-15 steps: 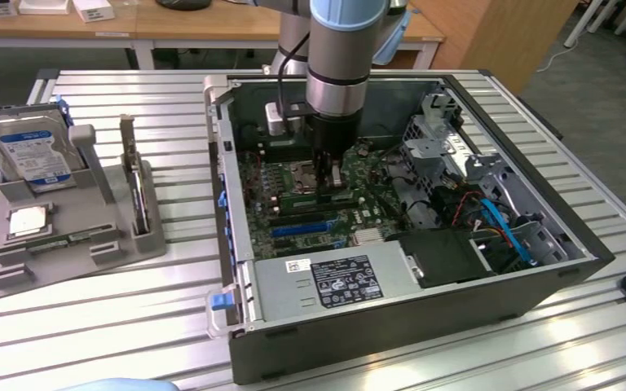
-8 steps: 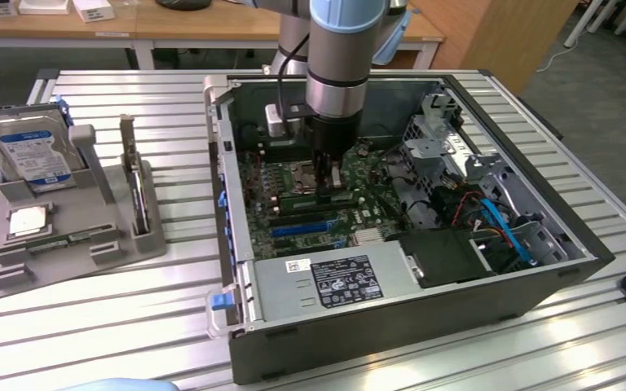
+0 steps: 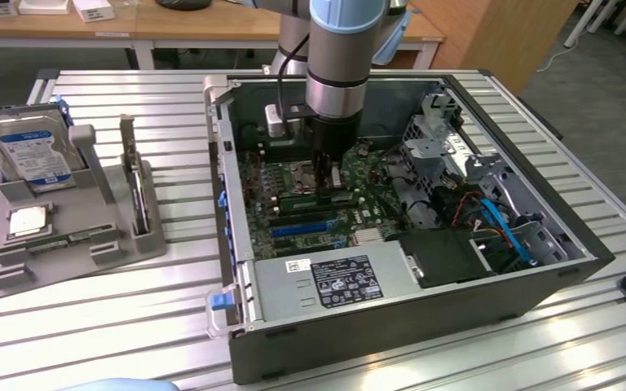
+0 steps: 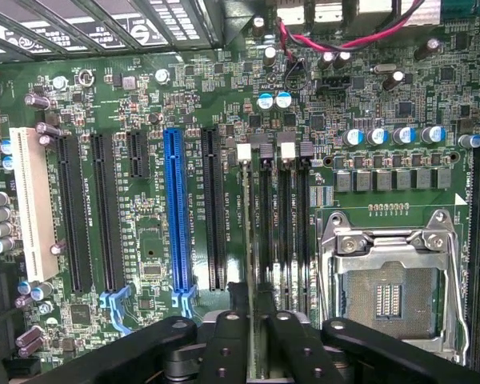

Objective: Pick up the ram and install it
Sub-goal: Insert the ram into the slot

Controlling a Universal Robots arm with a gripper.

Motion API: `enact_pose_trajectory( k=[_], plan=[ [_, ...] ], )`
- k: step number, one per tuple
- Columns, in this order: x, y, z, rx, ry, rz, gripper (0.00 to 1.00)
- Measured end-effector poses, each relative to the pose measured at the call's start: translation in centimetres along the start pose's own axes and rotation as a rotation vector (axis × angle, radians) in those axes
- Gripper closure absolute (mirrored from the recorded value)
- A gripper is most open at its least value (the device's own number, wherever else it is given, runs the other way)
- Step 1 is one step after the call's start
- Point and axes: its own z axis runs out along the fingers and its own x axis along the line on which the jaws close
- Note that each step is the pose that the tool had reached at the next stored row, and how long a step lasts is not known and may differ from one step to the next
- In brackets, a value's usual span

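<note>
The ram (image 4: pixel 249 264) shows edge-on as a thin green stick standing along one of the memory slots (image 4: pixel 284 232) on the motherboard (image 4: pixel 144 104), beside the CPU socket (image 4: pixel 392 300). My gripper (image 4: pixel 254 324) straddles its middle, with the black fingers (image 4: pixel 224 348) pressed close on both sides of the stick. In the exterior view the arm reaches straight down into the open computer case (image 3: pixel 400 326). There the gripper (image 3: pixel 331 173) sits low over the board's memory slots (image 3: pixel 310 199), and the ram is a long green stick running out to both sides of its tip.
A grey parts holder (image 3: pixel 63 244) on the exterior view's left carries a hard drive (image 3: pixel 33 151) and a square silver chip (image 3: pixel 30 220). Inside the case are the power supply (image 3: pixel 329 281), a drive cage (image 3: pixel 443 142), and blue and red cables (image 3: pixel 504 228). A blue expansion slot (image 4: pixel 174 212) lies near the memory slots.
</note>
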Motion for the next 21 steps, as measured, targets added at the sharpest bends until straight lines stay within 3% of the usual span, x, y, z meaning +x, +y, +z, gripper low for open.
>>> enact_pose_trajectory(
  k=[3, 5, 6, 9, 21],
  plan=[
    [0.0, 0.00, 0.00, 0.0001, 0.0000, 0.000, 0.68],
    [0.0, 0.00, 0.00, 0.0001, 0.0000, 0.000, 0.68],
    [0.0, 0.00, 0.00, 0.0000, 0.0001, 0.000, 0.61],
    [0.0, -0.01, -0.11, -0.0001, 0.0004, 0.000, 0.61],
    [0.2, -0.15, -2.81, -0.0051, 0.0009, 0.002, 0.61]
  ],
)
